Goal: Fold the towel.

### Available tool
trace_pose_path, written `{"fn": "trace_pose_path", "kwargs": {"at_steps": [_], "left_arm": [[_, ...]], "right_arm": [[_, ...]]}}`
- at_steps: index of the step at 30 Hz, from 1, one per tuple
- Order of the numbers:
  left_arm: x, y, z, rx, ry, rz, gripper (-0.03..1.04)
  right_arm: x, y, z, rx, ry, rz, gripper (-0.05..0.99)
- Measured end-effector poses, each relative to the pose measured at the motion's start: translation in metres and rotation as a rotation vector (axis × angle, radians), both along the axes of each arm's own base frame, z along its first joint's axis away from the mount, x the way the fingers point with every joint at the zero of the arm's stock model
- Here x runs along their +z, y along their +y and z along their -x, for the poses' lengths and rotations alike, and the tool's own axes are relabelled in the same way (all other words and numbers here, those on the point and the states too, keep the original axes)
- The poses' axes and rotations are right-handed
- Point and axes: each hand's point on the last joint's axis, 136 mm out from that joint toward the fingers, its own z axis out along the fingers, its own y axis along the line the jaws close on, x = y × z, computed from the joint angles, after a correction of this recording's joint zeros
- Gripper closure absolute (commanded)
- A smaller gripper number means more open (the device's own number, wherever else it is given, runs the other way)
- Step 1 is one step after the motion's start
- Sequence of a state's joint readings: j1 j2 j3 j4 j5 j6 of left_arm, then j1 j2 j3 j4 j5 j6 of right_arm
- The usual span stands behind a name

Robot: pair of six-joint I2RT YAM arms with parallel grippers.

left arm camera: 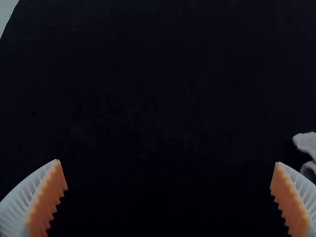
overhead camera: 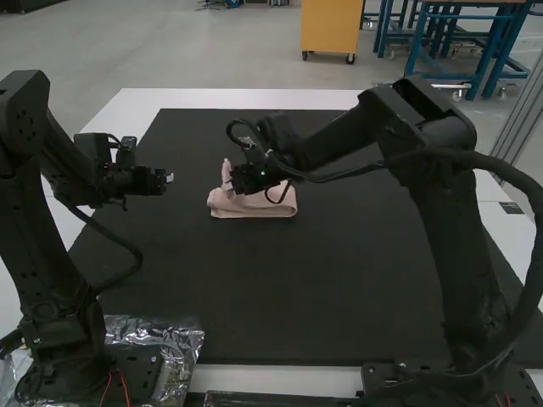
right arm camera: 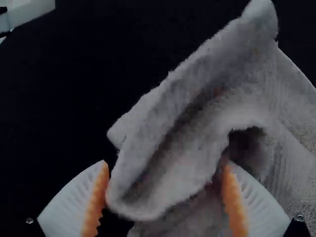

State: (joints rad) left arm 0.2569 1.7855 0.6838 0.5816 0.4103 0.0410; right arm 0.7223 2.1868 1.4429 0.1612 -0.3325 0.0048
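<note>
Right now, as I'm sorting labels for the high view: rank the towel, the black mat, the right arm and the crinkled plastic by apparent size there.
Largest to smallest:
black mat
right arm
crinkled plastic, partly hidden by the left arm's base
towel

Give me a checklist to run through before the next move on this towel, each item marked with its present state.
1. Left gripper open and free of cloth: ok, its fingers are wide apart with nothing between them.
2. Right gripper at the towel: ok, cloth lies between its fingers, which stand apart.
3. Firm grip on that cloth: cannot tell.
4. Towel lying flat: not ok, a part stands up beside the right gripper.
5. Towel on the black mat, off its edges: ok.
6. Grippers apart from each other: ok.
</note>
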Motion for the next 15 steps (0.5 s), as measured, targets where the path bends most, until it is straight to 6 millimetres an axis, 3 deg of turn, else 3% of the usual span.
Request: {"fn": "trace_pose_path", "kwargs": {"at_steps": [3, 5, 6, 8, 9, 15], "left_arm": [[0.0, 0.0, 0.0, 0.0, 0.0, 0.0, 0.04], [0.001, 0.0, 0.0, 0.0, -0.003, 0.0, 0.04], [0.001, 0.0, 0.0, 0.0, -0.004, -0.001, 0.04], [0.001, 0.0, -0.001, 0.0, -0.007, -0.002, 0.04], [0.001, 0.0, 0.0, 0.0, -0.007, -0.002, 0.04], [-0.004, -0.001, 0.005, 0.0, -0.001, 0.0, 0.04]], "right_arm": [[0.013, 0.011, 0.001, 0.013, 0.007, -0.039, 0.28], [0.021, 0.015, 0.0, 0.014, 0.007, -0.062, 0.36], [0.024, 0.017, -0.001, 0.015, 0.006, -0.071, 0.49], [0.027, 0.017, -0.002, 0.015, 0.014, -0.082, 0.85], [0.027, 0.016, -0.002, 0.019, 0.018, -0.09, 0.96], [0.025, -0.006, -0.015, -0.002, 0.028, -0.132, 0.96]]}}
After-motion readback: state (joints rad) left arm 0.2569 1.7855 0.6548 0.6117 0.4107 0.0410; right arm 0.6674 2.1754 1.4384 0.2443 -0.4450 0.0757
